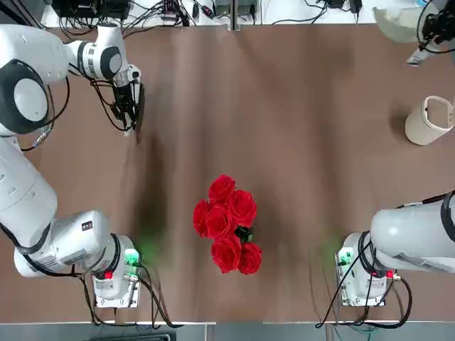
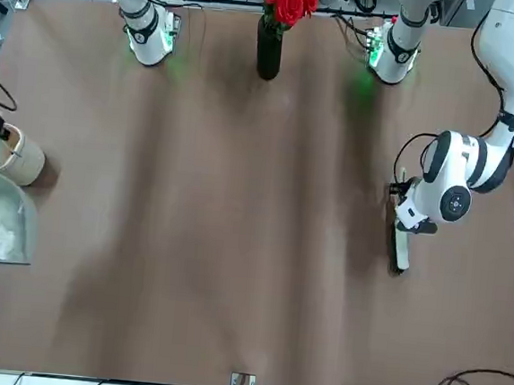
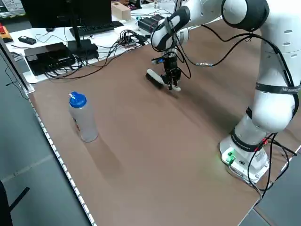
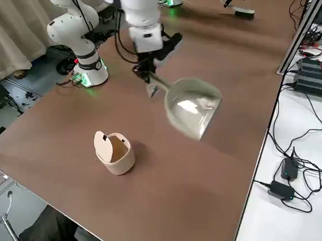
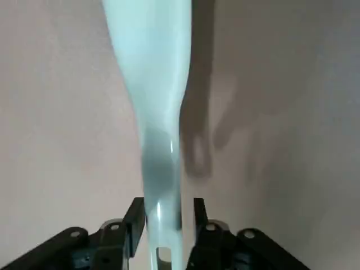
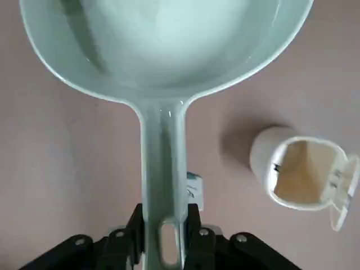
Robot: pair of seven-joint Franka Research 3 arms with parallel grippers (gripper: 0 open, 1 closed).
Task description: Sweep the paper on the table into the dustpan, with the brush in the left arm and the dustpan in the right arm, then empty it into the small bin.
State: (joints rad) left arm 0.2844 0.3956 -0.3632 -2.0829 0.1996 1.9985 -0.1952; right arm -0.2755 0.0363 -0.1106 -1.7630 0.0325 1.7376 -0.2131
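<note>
A white desk (image 3: 56, 47) beside the brown table holds a keyboard (image 3: 96, 28), black boxes and many cables. Beige curtains (image 4: 10, 36) hang by the grey floor (image 4: 22, 85).

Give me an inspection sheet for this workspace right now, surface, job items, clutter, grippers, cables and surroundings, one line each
Surface: brown table, bare in the middle; no loose paper seen on it.
Job's things: dustpan held above the table with the paper inside; small bin beside it, lid open; brush low at the table.
Clutter: red roses in a dark vase between the arm bases; clear bottle with blue cap near the edge.
Grippers: left gripper opening around the brush handle; right gripper shut on the dustpan handle.
Cables: black cables hang along the left arm.
Surroundings: keyboard, boxes and cords on a white bench; power adapters past the far edge.
</note>
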